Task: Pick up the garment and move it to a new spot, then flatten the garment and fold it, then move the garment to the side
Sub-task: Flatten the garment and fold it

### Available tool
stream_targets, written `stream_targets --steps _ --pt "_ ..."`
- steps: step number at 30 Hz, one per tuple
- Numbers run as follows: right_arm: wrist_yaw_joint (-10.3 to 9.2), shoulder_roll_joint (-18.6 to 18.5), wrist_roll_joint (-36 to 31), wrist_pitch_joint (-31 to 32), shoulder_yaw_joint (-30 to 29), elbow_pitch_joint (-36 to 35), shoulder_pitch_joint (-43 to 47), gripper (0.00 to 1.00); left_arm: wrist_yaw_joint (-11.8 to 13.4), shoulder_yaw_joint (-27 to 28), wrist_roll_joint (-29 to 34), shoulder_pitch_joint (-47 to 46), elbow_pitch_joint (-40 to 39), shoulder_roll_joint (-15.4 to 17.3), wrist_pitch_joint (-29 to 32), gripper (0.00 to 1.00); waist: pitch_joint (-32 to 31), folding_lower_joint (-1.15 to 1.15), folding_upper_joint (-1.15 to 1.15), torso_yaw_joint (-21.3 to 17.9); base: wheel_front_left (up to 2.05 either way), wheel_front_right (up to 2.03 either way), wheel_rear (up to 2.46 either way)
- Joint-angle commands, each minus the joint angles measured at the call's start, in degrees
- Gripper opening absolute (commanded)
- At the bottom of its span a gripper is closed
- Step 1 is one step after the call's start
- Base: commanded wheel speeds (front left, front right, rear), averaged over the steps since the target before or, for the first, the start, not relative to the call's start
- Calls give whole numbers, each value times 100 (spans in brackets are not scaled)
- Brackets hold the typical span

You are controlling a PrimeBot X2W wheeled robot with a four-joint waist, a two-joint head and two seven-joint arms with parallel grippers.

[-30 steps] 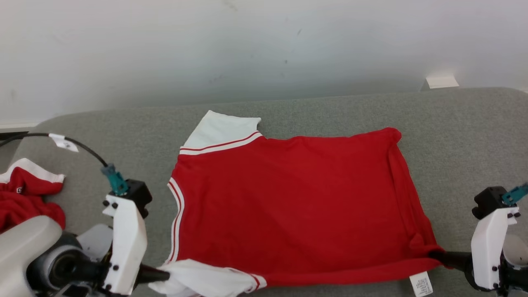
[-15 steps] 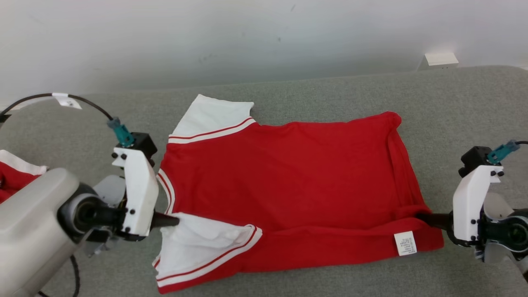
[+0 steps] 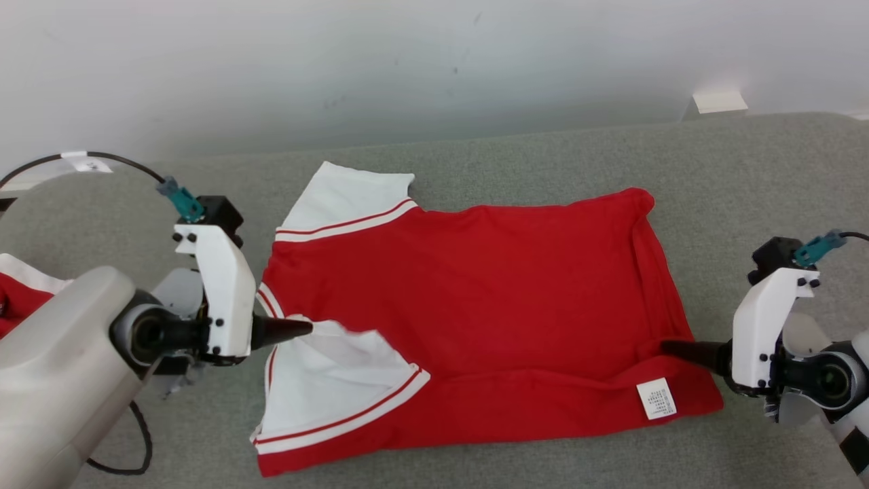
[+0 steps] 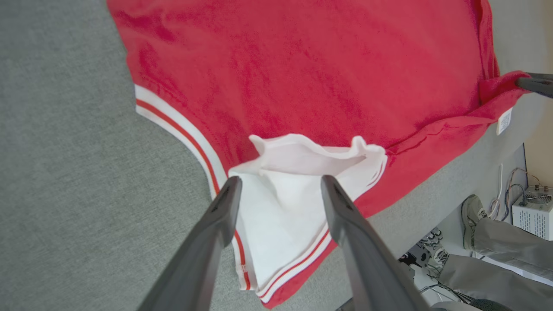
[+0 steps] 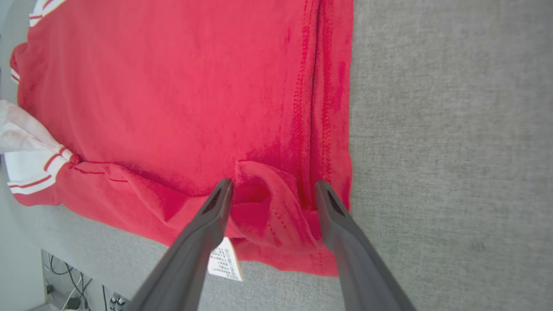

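Red jersey (image 3: 475, 292) lies flat, long axis crosswise, sleeves leftward. Left gripper (image 4: 281, 181) fingers spread astride its near sleeve (image 3: 333, 387); right gripper (image 5: 274, 183) fingers spread, perhaps touching its hem (image 5: 332, 108).

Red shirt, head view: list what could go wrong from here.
1. The white sleeve sits rumpled inside the open left hand; pulling back could snag it and drag it askew.
2. The hem corner bunches up inside the open right hand; that ridge may set as a crease.

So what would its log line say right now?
garment: partly folded | left gripper: open at sleeve | right gripper: open at hem
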Motion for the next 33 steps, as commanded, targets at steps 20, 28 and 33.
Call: stream_targets --steps 20,28,33 --pt "1 -180 -1515 -4661 -1397 -1447 1225 100 544 573 1667 837 -524 167 -4481 100 -579 -1 0 236 0 0 0" --pt "1 304 -2624 -6015 -2219 -2229 2236 100 1610 1071 2142 1672 -1354 207 -5979 100 -651 -1 0 340 0 0 0" --pt "1 740 -3278 -6295 -2772 -2790 2943 100 2128 1881 2623 2507 -2200 34 -6064 100 -595 -1 0 390 0 0 0"
